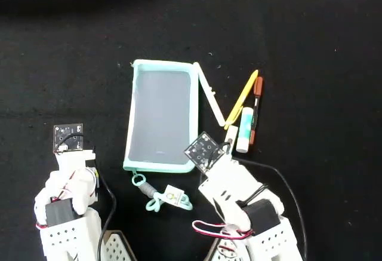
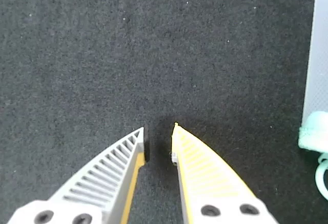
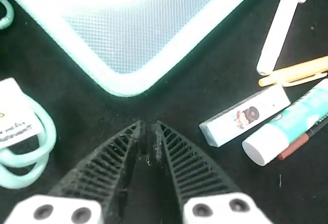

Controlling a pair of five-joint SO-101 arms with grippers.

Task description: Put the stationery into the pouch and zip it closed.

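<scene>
The mint pouch with a grey mesh face lies flat mid-table. To its right lie a white pen, a yellow pen, a brown pen, a glue stick and a small eraser. My right gripper hovers by the pouch's near right corner, jaws together and holding nothing, with the eraser and glue stick just beside it. My left gripper sits over bare cloth left of the pouch corner, tips nearly together and holding nothing.
A mint strap with a white tag trails from the pouch's near edge, between the left arm and the right arm. Black cloth covers the table. A keyboard and cables lie beyond the far edge.
</scene>
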